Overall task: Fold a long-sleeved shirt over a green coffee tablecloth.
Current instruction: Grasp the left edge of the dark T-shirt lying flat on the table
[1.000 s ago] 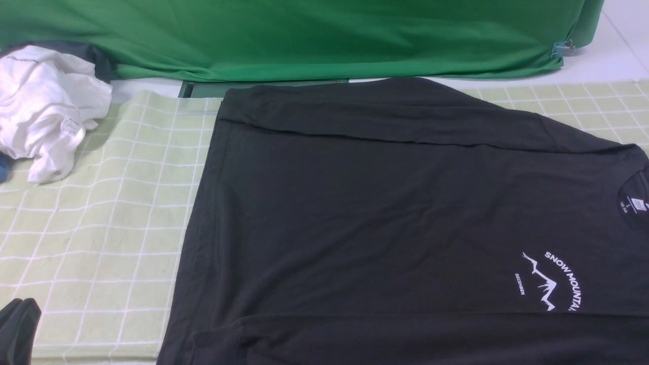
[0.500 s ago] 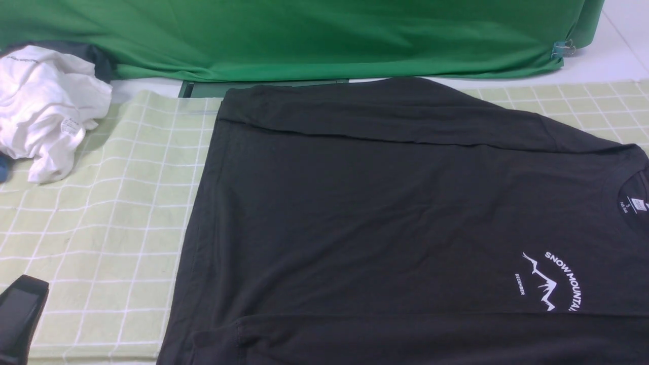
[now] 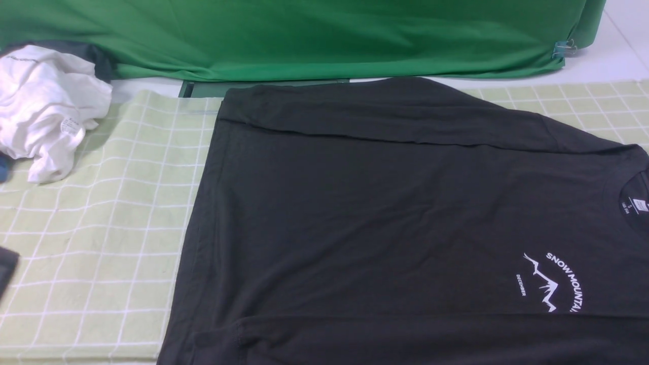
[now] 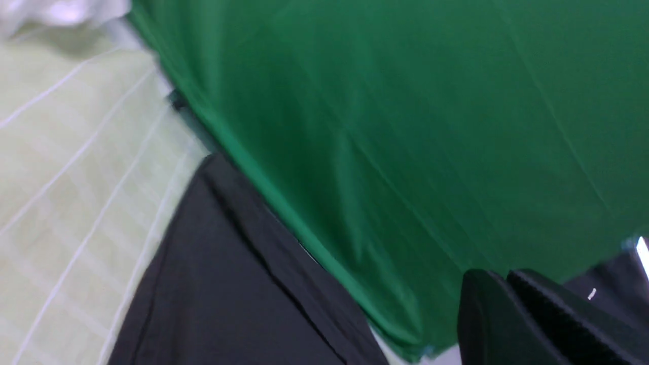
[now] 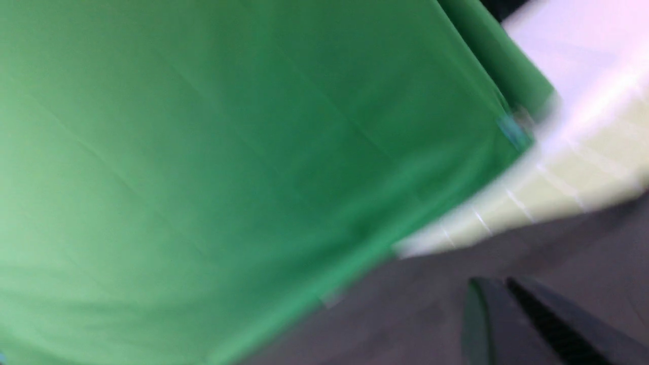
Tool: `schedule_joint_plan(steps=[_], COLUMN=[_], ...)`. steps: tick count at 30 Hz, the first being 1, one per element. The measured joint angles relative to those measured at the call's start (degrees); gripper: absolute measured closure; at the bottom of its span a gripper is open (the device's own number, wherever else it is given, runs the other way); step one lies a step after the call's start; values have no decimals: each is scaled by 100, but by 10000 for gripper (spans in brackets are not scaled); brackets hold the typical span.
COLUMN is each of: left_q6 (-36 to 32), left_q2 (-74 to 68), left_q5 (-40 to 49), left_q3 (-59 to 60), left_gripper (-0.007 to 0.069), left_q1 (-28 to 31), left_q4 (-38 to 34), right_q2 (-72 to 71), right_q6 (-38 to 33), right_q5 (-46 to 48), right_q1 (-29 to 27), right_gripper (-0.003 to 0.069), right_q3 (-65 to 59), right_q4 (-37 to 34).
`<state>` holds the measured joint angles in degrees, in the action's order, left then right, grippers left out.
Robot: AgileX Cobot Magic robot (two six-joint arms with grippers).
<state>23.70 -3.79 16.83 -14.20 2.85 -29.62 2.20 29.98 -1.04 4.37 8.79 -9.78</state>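
The black long-sleeved shirt (image 3: 385, 213) lies flat on the pale green grid tablecloth (image 3: 101, 228), collar to the right, with its white mountain logo (image 3: 552, 284) and neck label (image 3: 638, 205) facing up. One sleeve is folded across its far edge and another fold runs along the near edge. Only a dark sliver of my left gripper (image 3: 5, 268) shows at the front view's left edge. In its wrist view the left gripper (image 4: 507, 279) is shut and holds nothing, off the shirt (image 4: 228, 284). My right gripper (image 5: 499, 284) is shut above the shirt (image 5: 405, 314), blurred, and absent from the front view.
A crumpled white garment (image 3: 45, 106) sits at the far left on the cloth. A deep-green fabric sheet (image 3: 314, 35) hangs along the back, held by a clip (image 3: 560, 49) at its right end. White tabletop shows beyond the cloth at the far right.
In the front view my left gripper has slid from the bottom-left corner up along the left edge and mostly out of frame. The shirt has not moved.
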Motion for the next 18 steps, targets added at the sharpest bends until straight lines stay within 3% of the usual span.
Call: schedule_joint_plan(steps=[3,5,6,8,9,11,14,18], left_q6=[-717,-1562,-1562,-2371,-2418,-2964,-3330,-3343], left_q2=[-1012,-2053,-2142,-3327,-3327,-4398,-5470,-6170], left_q5=[1200,2338,2337,3559,3643,4461,4669,4108], left_q3=[-1292,-2243,-2313,-2986,-3024,-3229,-2962,-2444], left_gripper=[589,589,589,589,589,588,581,559], left_q1=[0,0,0,0,0,0,-40,-557], left_q4=[381,451,451,451,451,418,369,348], right_q2=[518,1210,1272,2142,2205,2805,3579,4074], right_q6=[-806,-1651,-1716,-2491,-2550,-3032,-3578,-3924], right_q5=[850,2322,2459,4320,4456,5618,6576,6807], right_q1=[85,149,156,182,182,182,182,185], right_gripper=[655,657,657,657,657,657,654,650], right_q3=[1268,2354,2447,3561,3561,4045,4267,4262], right_q4=[6,16,16,16,16,16,16,-26])
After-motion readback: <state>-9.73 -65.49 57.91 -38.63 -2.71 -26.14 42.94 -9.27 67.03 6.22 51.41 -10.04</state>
